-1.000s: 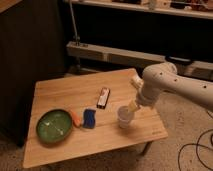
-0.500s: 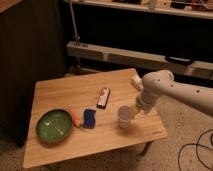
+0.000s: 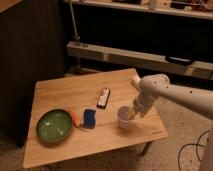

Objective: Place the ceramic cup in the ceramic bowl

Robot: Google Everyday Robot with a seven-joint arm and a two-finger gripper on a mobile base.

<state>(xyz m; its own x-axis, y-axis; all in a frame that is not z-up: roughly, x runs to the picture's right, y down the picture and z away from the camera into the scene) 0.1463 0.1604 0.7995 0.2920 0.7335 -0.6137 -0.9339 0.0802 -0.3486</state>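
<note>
The job is at the pick-up step. The cup [image 3: 124, 119] stands upright on the wooden table [image 3: 65, 92], well to the right of the bowl [image 3: 52, 127] and about level with it. It is not yet in the bowl.

The gripper [image 3: 133, 113] sits at the cup's far-right side, touching it or just beside it, at the end of a white arm [image 3: 170, 95] that reaches in from right of the bowl. Whether the gripper is spread, pressed together or pinching the cup's rim cannot be told here. The cup is not off the wood yet.

The bowl rests near the table's front-left corner, empty inside apart from its pale glaze patches. Just beside its right edge lies a small orange thing [image 3: 75, 118]. A blue block [image 3: 90, 118], which looks like a sponge, lies next to that, between the bowl and the cup. A small pale bar-shaped object [image 3: 103, 97] lies further right of the bowl and further back than the blue block.

The next move probably calls for a firm hold on the cup, then a lift high enough to pass over the blue block and the orange thing. A carry leftward toward the bowl follows. The cup then needs to come down inside the bowl's rim, near its middle, and be let go while upright. A low carry would likely knock the two small things that sit just right of the bowl.
</note>
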